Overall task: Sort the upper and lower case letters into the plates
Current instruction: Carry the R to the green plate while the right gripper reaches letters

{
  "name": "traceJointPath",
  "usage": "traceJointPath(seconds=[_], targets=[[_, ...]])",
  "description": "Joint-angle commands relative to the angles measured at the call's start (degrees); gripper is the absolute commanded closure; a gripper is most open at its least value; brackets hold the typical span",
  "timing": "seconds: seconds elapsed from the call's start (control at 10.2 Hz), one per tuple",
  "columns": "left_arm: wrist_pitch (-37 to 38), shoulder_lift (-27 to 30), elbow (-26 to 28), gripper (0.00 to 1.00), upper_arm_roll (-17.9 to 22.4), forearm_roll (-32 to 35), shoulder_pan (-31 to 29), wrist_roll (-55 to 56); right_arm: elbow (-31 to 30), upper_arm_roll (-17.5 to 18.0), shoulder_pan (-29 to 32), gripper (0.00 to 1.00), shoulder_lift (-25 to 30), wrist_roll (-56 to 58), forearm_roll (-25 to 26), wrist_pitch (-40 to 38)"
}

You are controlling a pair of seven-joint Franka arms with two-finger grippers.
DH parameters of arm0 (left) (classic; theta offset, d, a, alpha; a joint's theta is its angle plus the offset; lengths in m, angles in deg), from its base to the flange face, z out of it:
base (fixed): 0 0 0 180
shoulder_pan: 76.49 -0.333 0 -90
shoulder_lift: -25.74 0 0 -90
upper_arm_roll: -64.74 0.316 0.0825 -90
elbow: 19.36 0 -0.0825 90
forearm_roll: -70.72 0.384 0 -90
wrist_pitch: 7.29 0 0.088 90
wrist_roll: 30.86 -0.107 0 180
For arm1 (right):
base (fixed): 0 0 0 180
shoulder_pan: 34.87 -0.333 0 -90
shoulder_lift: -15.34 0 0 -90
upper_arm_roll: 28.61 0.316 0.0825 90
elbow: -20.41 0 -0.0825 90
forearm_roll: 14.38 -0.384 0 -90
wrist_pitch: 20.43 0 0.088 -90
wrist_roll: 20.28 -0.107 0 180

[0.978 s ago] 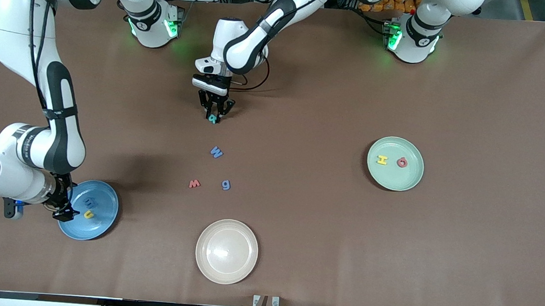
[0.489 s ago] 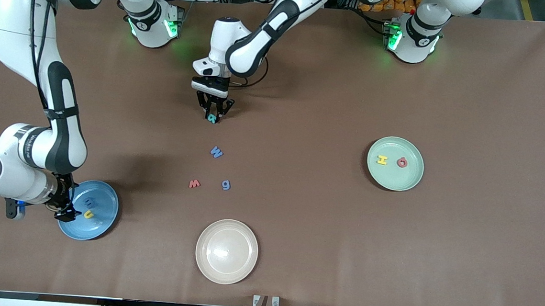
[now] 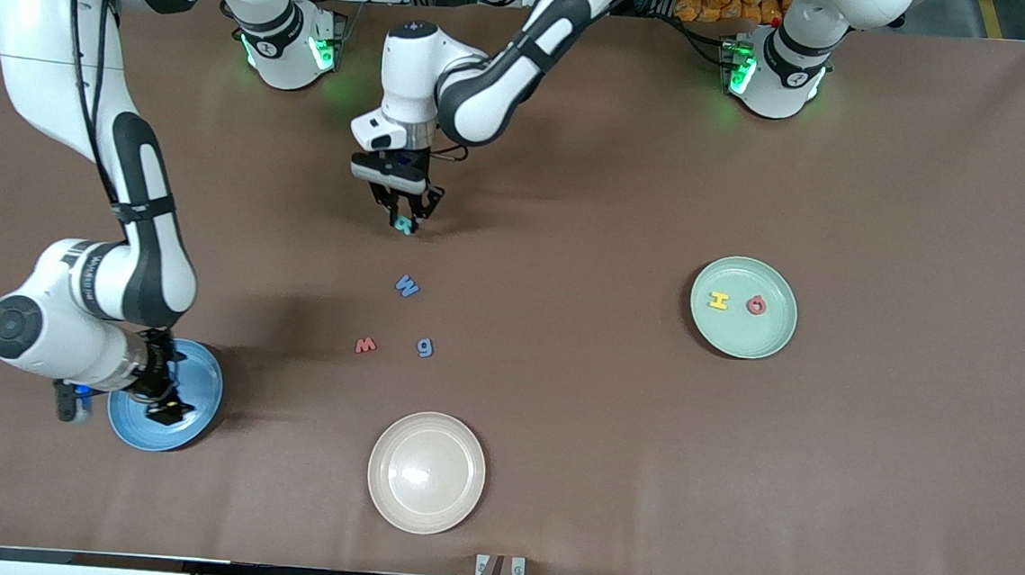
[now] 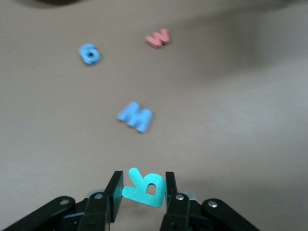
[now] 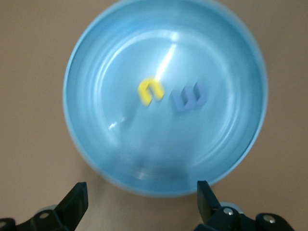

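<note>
The left gripper (image 3: 403, 222) is clenched on a teal letter R (image 4: 145, 187), pinched between its two fingers (image 4: 114, 193) and held just above the brown table (image 3: 870, 457), over a spot toward the robots' bases from the loose letters. Below it on the table lie three pieces: a light blue W (image 3: 407, 286) nearest the gripper, then a red w (image 3: 366, 345) and a blue g (image 3: 424, 346) side by side, nearer the front camera and well apart from the W.

The right gripper (image 3: 163, 403) hangs over the blue plate (image 3: 204, 372) at the right arm's end of the table with its fingers spread wide and nothing between them. In the right wrist view the plate (image 5: 91, 72) holds a yellow u (image 5: 150, 91) and a pale blue-violet w (image 5: 189, 96), close together near its middle.

A mint green plate (image 3: 742, 340) sits toward the left arm's end of the table, carrying a yellow H (image 3: 718, 300) and a red Q (image 3: 756, 304) beside each other. A cream plate (image 3: 426, 472) rests nearest the front camera, between the two coloured plates.
</note>
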Motion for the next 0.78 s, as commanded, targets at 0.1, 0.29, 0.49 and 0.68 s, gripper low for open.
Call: traceJointPath(seconds=[0.1, 0.29, 0.49, 0.68], targets=[[17.06, 9.22, 4.49, 0.70, 1.69, -8.50, -5.00, -24.59, 0.41, 6.29, 0.99, 0.00, 1.15, 10.02, 0.60, -0.15], [27.27, 14.49, 5.28, 0.70, 1.70, -9.73, -10.61, -39.52, 0.33, 10.95, 0.73, 0.00, 1.50, 13.72, 9.18, -0.76], [29.69, 21.68, 12.27, 0.70, 1.78, -10.01, -16.24, -52.55, 0.06, 12.91, -0.23, 0.00, 0.63, 19.94, 12.12, -0.16], [29.43, 27.23, 19.92, 0.67, 2.13, -8.96, -19.85, -62.74, 0.06, 13.00, -6.01, 0.00, 0.54, 26.29, 12.38, -0.33]])
